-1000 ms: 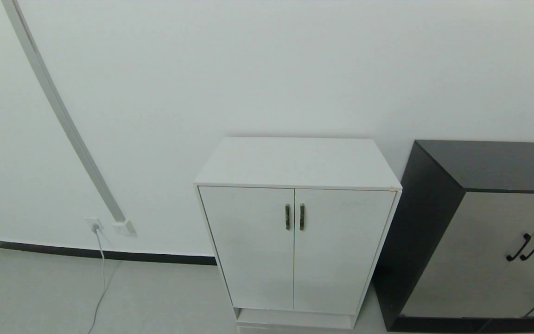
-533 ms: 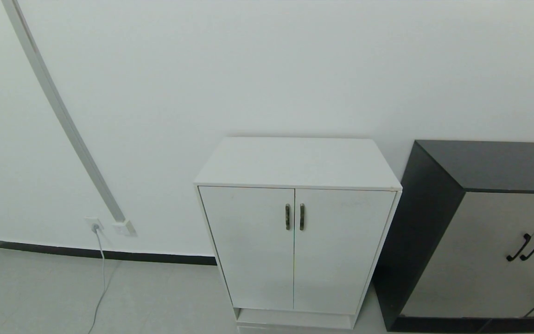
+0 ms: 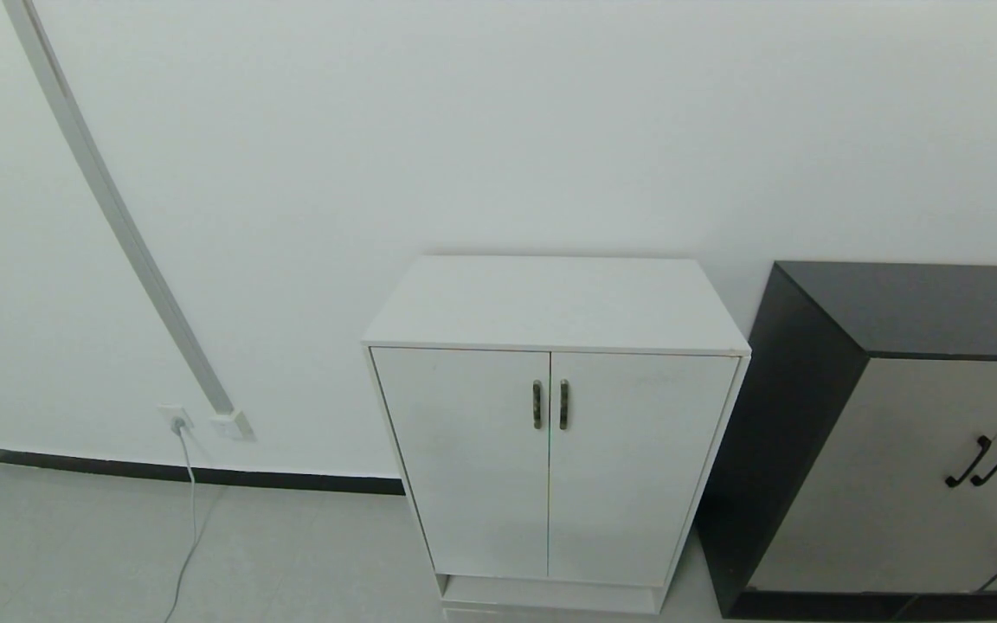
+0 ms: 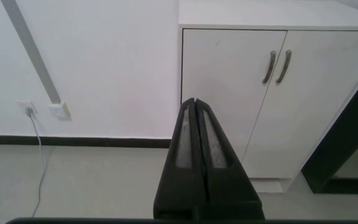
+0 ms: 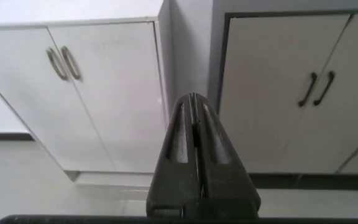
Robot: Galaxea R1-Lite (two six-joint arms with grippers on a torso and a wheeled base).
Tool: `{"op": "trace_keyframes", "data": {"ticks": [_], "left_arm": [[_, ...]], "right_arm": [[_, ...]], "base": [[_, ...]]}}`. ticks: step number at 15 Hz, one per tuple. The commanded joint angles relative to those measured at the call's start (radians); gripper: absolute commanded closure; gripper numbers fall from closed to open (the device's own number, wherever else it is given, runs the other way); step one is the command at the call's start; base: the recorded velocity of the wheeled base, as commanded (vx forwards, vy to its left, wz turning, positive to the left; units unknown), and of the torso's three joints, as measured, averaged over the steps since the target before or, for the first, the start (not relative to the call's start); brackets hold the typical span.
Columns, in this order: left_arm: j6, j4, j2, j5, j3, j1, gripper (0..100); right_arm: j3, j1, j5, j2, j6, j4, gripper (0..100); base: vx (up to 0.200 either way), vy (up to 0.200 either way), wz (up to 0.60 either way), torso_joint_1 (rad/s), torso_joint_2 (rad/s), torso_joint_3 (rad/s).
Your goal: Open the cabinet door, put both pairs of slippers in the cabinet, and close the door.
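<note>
A grey cable duct (image 3: 109, 208) runs slantwise down the wall toward 8 o'clock in the head view and ends at a wall socket (image 3: 174, 417). A grey cord (image 3: 191, 510) is plugged in there and trails down across the floor (image 3: 291, 554). The left fingers (image 4: 187, 137) are pressed flat together with nothing between them, held off the floor and aimed toward the white cabinet (image 3: 550, 303). That cabinet stands against the wall at 6 o'clock in the head view. Its left door (image 3: 464, 467) and right door (image 3: 637, 467) are both closed, and its two dark handles (image 3: 537, 404) stand upright side by side at the centre seam. The right fingers (image 5: 180, 134) are likewise closed tight on nothing. At the white cabinet's 3 o'clock, just beside it, stands a black cabinet (image 3: 793, 415) with pale doors shut and a pair of black handles (image 3: 983, 460).
</note>
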State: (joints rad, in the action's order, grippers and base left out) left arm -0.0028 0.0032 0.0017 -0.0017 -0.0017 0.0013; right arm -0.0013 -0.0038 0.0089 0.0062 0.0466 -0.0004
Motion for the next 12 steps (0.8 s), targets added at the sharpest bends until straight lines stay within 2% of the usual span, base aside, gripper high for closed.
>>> {"op": "trace_keyframes", "data": {"ticks": [1,12], "left_arm": [[0.000,0.000,0.000,0.000,0.000,0.000,100],[0.003,0.000,0.000,-0.001,0.000,0.000,100]], "right_arm": [[0.000,0.002,-0.004,-0.005,0.016,0.000,100],[0.000,0.002,-0.007,-0.005,0.004,0.000,100]], "base": [[0.000,0.000,0.00,0.000,0.00,0.000],[0.000,0.000,0.00,0.000,0.00,0.000]]}}
